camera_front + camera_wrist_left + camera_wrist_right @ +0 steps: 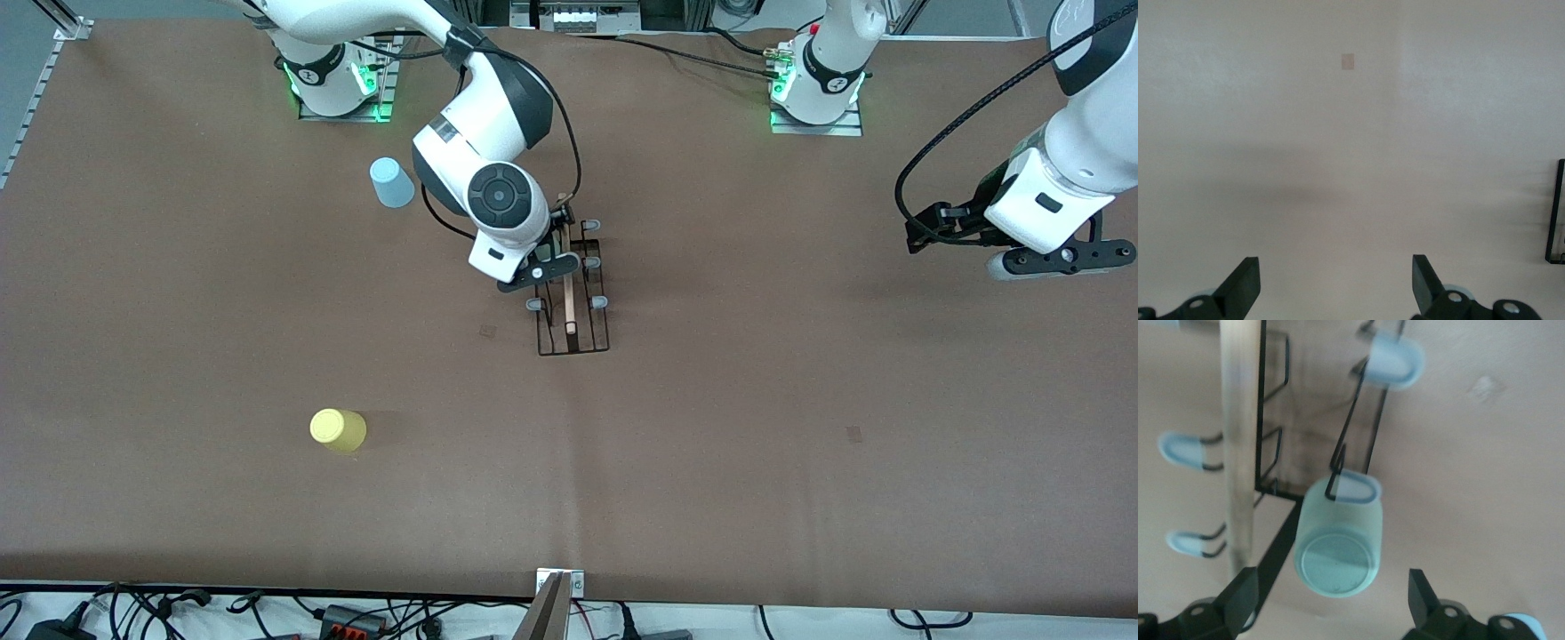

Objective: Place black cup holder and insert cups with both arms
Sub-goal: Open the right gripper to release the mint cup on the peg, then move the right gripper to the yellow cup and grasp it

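The black cup holder (573, 311) stands at mid-table, its wooden rod (1239, 440) on top and pale-tipped prongs (1395, 360) sticking out. A mint green cup (1338, 543) sits over one prong, base toward the camera. My right gripper (1331, 593) hovers over the holder (1271, 463), open, its fingers (1245, 590) apart on either side of the cup and clear of it. A light blue cup (391, 182) stands toward the right arm's base, and a yellow cup (338, 429) stands nearer the front camera. My left gripper (1062, 258) waits open over bare table at the left arm's end.
The brown table cover (800, 400) spreads wide around the holder. In the left wrist view only an edge of the holder (1558, 213) shows, and the left gripper (1336, 280) has nothing between its fingers. Cables (356, 613) lie along the table's front edge.
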`<control>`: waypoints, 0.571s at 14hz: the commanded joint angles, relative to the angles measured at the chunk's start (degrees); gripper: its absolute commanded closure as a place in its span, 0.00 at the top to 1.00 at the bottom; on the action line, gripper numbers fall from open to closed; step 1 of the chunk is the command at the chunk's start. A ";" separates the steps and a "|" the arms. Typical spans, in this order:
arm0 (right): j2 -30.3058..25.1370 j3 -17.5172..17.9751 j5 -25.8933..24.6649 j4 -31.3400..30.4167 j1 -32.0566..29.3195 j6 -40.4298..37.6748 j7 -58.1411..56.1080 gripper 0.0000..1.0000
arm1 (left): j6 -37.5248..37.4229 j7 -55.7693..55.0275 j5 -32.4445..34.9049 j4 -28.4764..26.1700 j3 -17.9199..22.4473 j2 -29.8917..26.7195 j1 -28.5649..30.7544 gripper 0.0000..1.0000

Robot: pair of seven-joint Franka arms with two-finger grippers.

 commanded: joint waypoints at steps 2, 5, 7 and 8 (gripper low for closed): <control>-2.13 -8.68 -0.93 4.33 -3.41 -3.15 5.64 1.00 | -1.20 -0.57 -0.82 -0.77 -0.18 -1.52 0.15 1.00; 0.41 -16.09 -1.02 6.61 -7.09 1.31 4.77 1.00 | -1.37 -0.66 -0.82 -0.77 -0.27 -1.52 0.06 1.00; 3.75 -16.99 -1.28 8.98 -10.43 5.19 3.89 1.00 | -1.55 -0.74 -0.82 -0.76 -0.27 -1.52 0.06 1.00; 4.81 -17.16 -1.46 9.60 -11.32 5.90 2.49 1.00 | -1.64 -0.74 -0.82 -0.68 -0.27 -1.52 -0.03 1.00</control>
